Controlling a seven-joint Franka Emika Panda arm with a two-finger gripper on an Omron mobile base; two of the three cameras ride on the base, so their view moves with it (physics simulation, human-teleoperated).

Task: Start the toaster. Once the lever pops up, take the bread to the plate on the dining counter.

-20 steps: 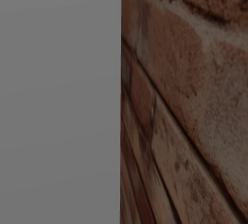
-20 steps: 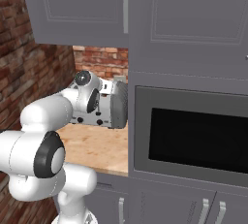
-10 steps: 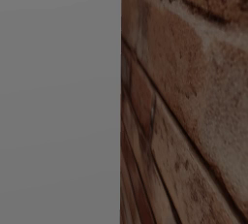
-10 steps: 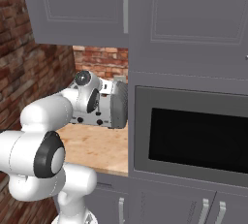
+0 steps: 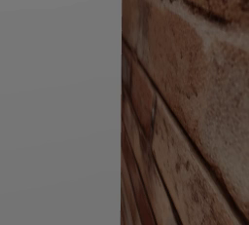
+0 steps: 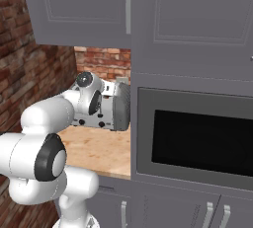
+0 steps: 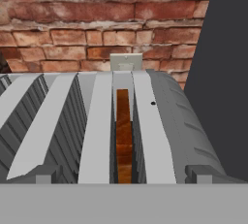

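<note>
Parked at the wood-topped counter (image 6: 99,150) in a brick-walled nook. Poised over the grey toaster (image 7: 160,121), end effector (image 7: 121,177) spread wide, empty. Bread (image 7: 124,136) seated in the slot. Toaster step in hand; next, probably a clean descent onto the slice.
</note>
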